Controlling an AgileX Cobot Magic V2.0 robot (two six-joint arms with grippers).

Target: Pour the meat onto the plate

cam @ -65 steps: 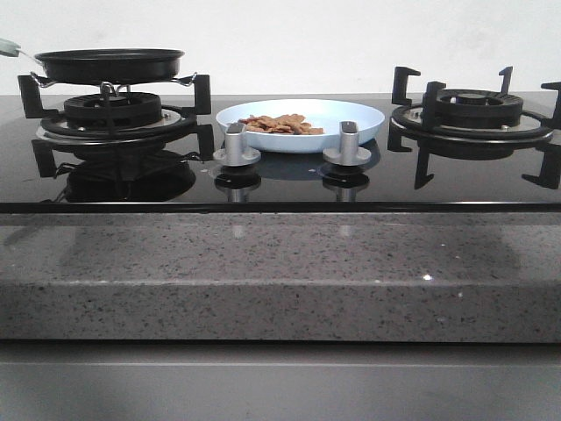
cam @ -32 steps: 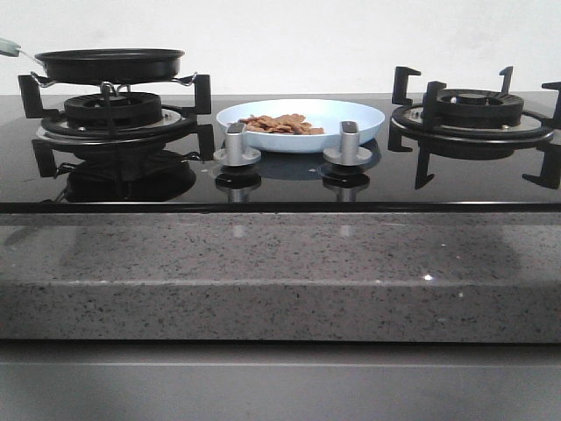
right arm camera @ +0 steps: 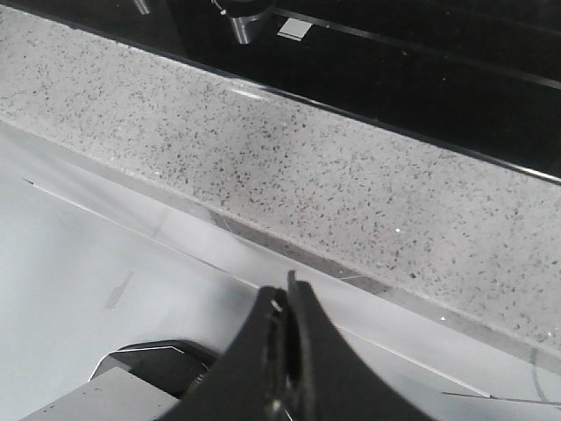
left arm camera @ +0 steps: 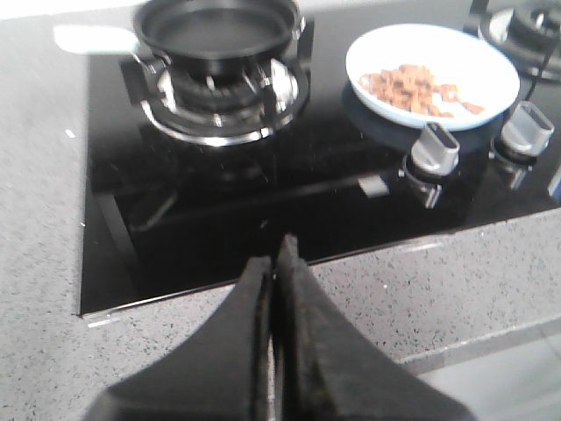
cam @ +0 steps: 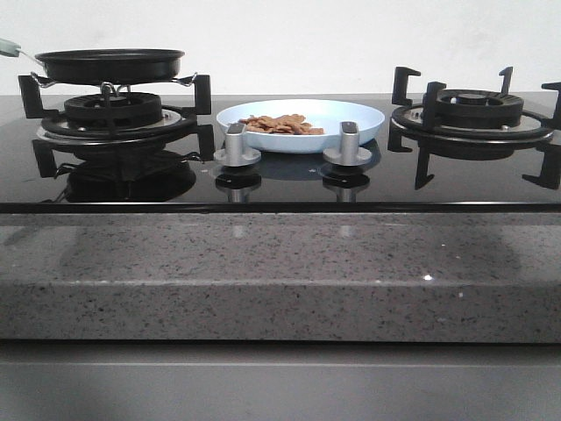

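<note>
You can read no writing or brand anywhere. Your brown-orange meat slices (cam: 282,124) lie heaped on the pale blue-white glossy round plate (cam: 359,123), behind two silver knobs (cam: 237,143). Your left gripper (left arm camera: 275,263) and right gripper (right arm camera: 287,303) are both pinched closed and empty, well apart from the plate.

Black frying pan (cam: 110,64) atop burner (cam: 114,112)
</note>
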